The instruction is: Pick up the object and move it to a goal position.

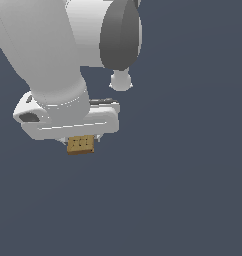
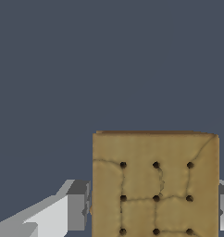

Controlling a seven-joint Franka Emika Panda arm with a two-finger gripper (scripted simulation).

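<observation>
The object, a tan dotted block, sits clamped between the white gripper's fingers

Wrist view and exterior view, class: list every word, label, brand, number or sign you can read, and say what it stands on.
None: no readable text in either view.
The small tan-brown boxy block bears only rows of dark dots and thin crack-like lines, no letters or digits.
The white claw holding the block and the white robot arm are unmarked.
The dark grey-blue background is plain.
</observation>
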